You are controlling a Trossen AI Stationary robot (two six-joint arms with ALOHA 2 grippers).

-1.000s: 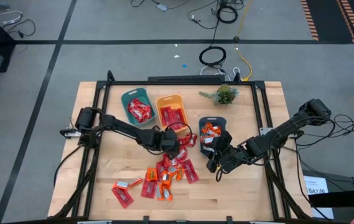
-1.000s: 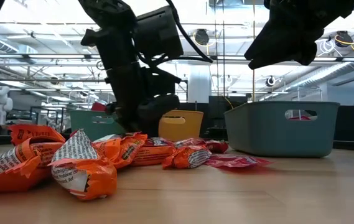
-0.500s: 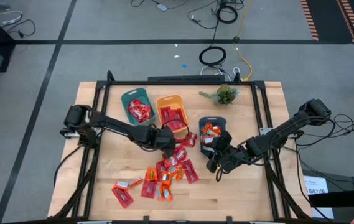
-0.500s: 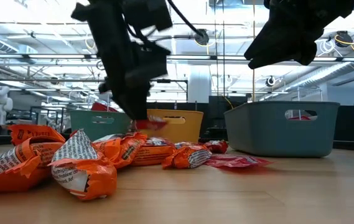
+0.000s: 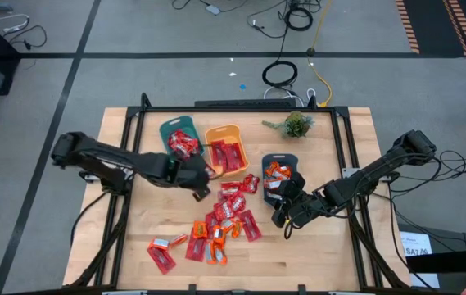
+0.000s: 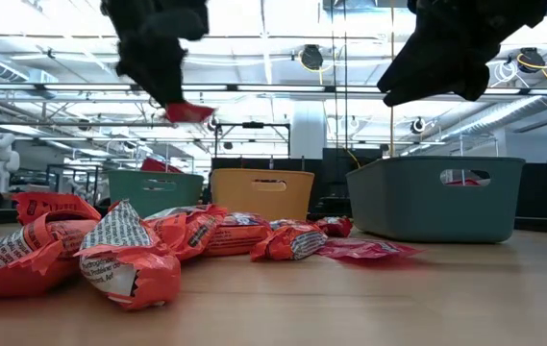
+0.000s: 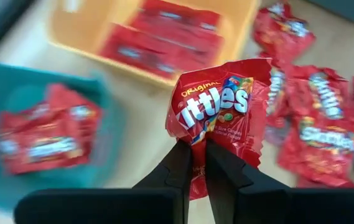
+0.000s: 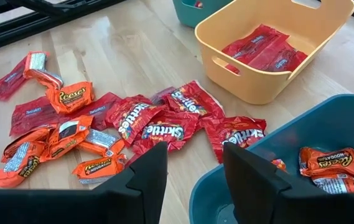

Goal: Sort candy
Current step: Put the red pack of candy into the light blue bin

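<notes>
We see the left gripper (image 7: 198, 163) clamped on a red candy packet (image 7: 223, 109), raised above the table near the orange bin (image 5: 226, 147). The right gripper (image 8: 192, 163) hovers, fingers apart, beside the candy pile (image 5: 220, 221).

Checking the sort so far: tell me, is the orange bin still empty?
No: the orange bin already holds several red candy packets, seen plainly in the right wrist view.

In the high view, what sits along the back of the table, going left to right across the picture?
Teal bin holding red candy → orange bin holding red candy → small green plant. The dark blue-grey bin with orange candy lies nearer the front, so I leave it out.
</notes>
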